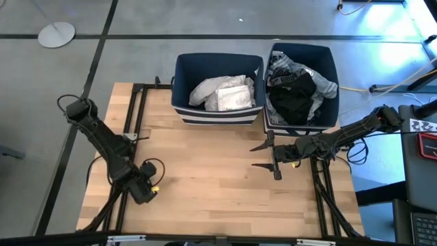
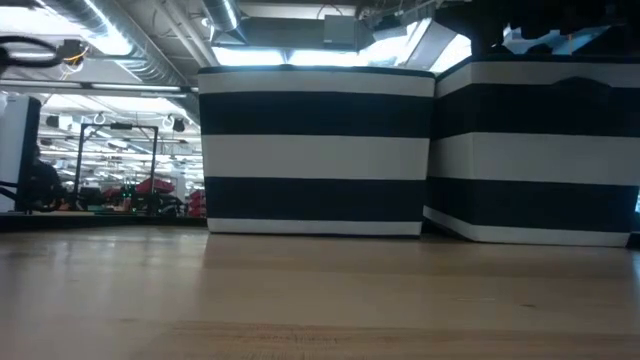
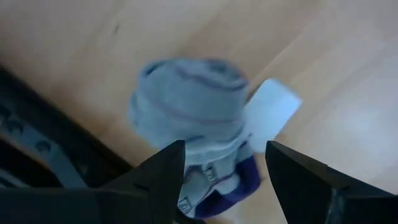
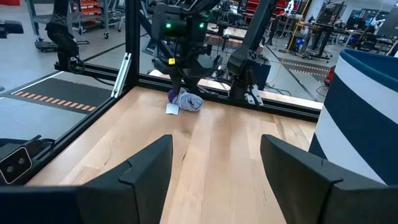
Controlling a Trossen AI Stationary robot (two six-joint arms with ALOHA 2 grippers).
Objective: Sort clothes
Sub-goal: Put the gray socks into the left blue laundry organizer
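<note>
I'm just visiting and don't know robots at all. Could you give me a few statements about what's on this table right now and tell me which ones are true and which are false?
1. Two striped bins stand side by side at the far edge of the table. True: the left bin and the right bin.
2. The left bin holds black clothing. False: it holds white pieces; the black items are in the right bin.
3. The left gripper is open above a small rolled grey garment lying on the table. True.
4. The right gripper holds a shirt. False: it is open and empty.
5. Several garments are scattered across the table. False: only the rolled grey garment shows there.
</note>
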